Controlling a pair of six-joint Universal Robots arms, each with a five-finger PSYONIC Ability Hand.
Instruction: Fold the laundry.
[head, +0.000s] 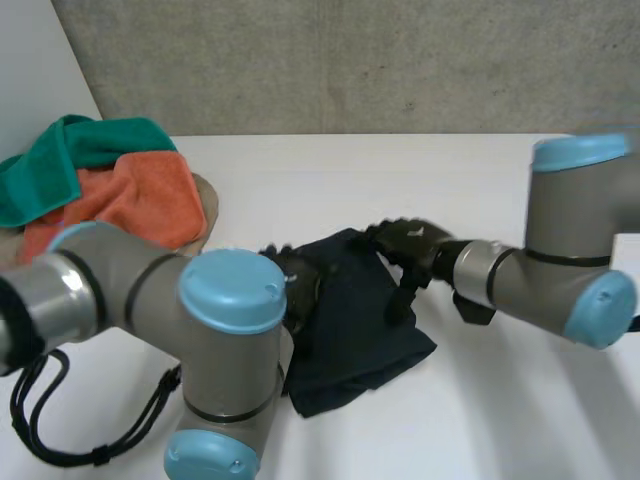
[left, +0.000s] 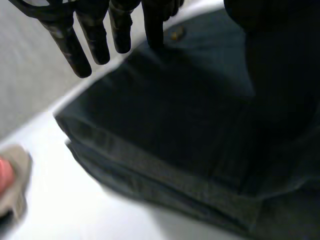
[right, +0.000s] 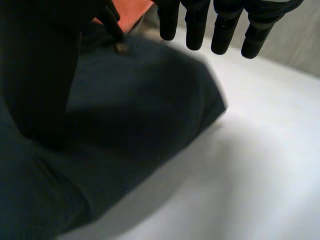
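While L hand (head: 300, 285) & R hand (head: 405, 245) sit over dark cloth (head: 350, 330) w/ brass stud (left: 175, 34), fingers (left: 95, 40) are straight, holding nothing.

Grey concrete wall (head: 350, 60) (faintly mottled) behind white table (head: 500, 420)

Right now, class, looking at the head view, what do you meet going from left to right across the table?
The pile of green and orange towels → dark cloth → right arm.
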